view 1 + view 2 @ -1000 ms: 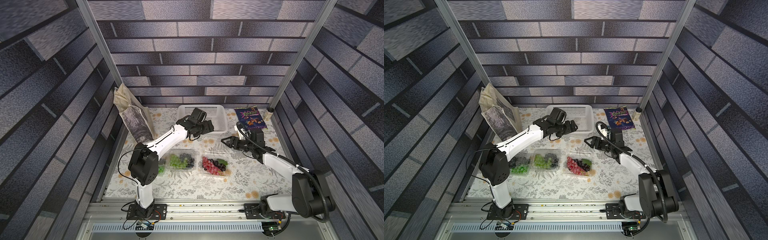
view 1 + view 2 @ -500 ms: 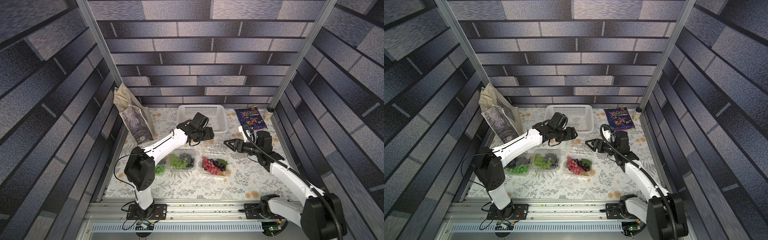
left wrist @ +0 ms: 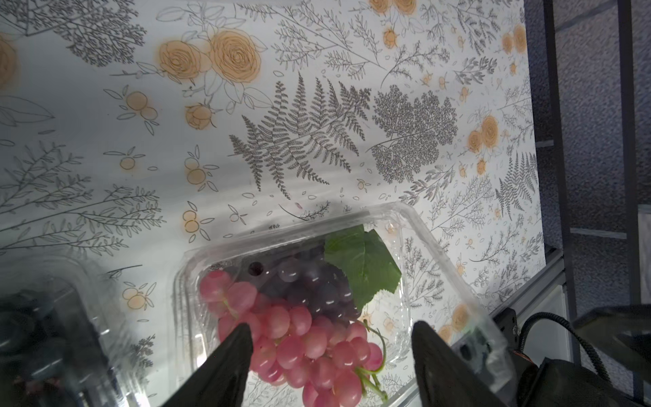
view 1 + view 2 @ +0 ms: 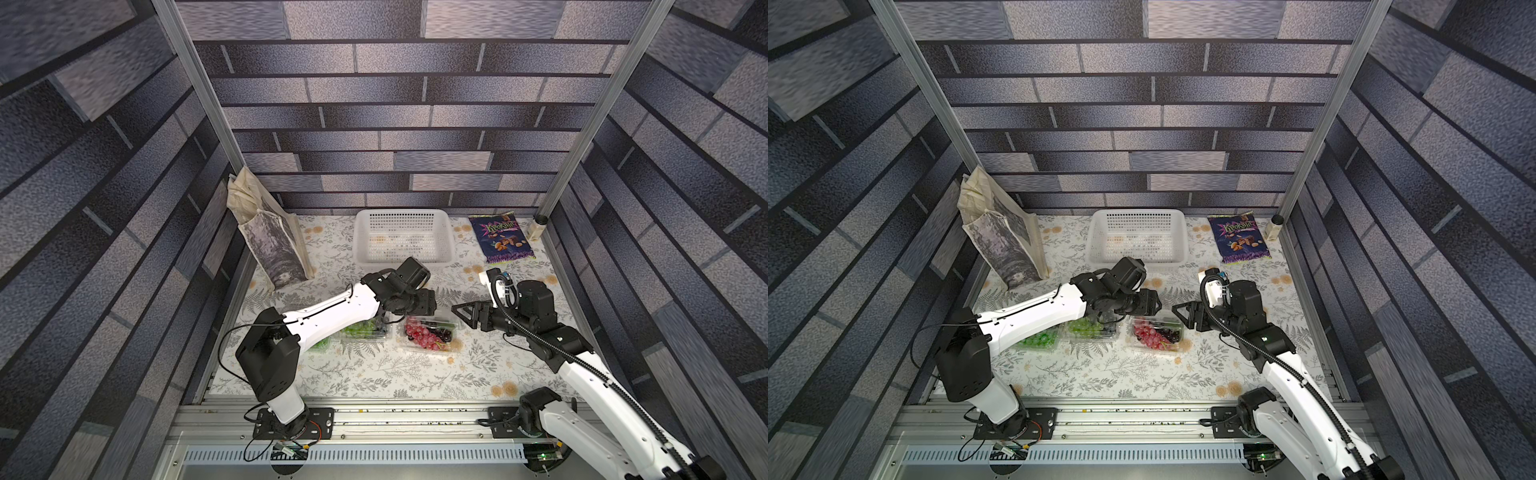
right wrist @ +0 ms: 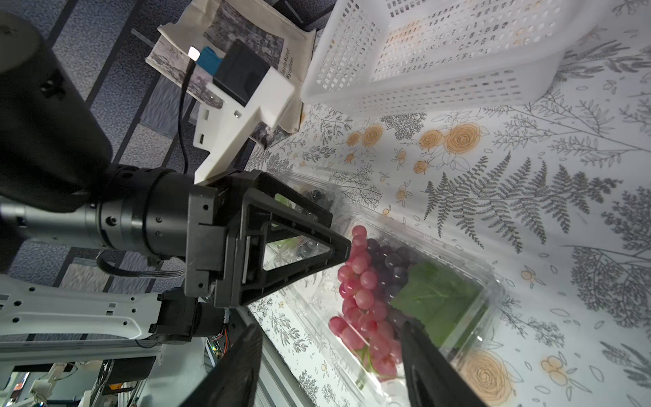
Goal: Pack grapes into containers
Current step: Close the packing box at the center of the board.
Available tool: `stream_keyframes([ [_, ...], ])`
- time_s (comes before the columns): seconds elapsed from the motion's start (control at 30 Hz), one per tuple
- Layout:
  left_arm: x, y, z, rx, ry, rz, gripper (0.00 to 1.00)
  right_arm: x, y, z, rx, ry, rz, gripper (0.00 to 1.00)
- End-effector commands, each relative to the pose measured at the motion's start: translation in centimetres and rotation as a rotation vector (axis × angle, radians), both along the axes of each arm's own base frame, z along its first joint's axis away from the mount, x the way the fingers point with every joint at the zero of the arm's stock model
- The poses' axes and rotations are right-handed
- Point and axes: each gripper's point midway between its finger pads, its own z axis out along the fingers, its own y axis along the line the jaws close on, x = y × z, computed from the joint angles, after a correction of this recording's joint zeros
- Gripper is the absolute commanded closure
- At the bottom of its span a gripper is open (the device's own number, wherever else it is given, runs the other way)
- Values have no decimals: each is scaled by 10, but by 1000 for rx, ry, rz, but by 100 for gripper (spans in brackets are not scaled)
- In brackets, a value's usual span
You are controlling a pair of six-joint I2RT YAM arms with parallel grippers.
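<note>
L gripper (image 3: 331, 326) & R gripper (image 5: 333, 324) hang spread, empty, just above the red-grape clamshell (image 3: 436, 253), so you're prob. at lid-closing: press its rim down evenly w/o squashing grapes (image 3: 299, 338).

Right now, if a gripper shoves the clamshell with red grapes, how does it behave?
Probably slides, not tips: the clamshell sits low and flat on the tablecloth. Its thin clear walls likely buckle under a squeeze. The red grapes lie loose inside and may shift.
</note>
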Motion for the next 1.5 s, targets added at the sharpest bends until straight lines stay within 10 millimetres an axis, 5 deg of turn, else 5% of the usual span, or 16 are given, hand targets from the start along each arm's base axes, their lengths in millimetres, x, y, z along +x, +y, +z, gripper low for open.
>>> stream_keyframes([
  [0.0,-10,4,8,-1,-32,7,26,-12,-13,-7,-109,4,-38,37],
  [0.3,-40,-6,-13,17,6,-16,26,-39,-19,-17,-154,54,-23,57],
  [0.57,-48,-7,-32,29,47,3,25,-60,-10,-39,-161,116,32,73],
  [0.9,-42,-8,-39,43,64,41,25,-83,12,-81,-160,217,104,74],
  [1.47,-23,2,-33,27,63,115,23,-72,23,-127,-217,315,68,72],
])
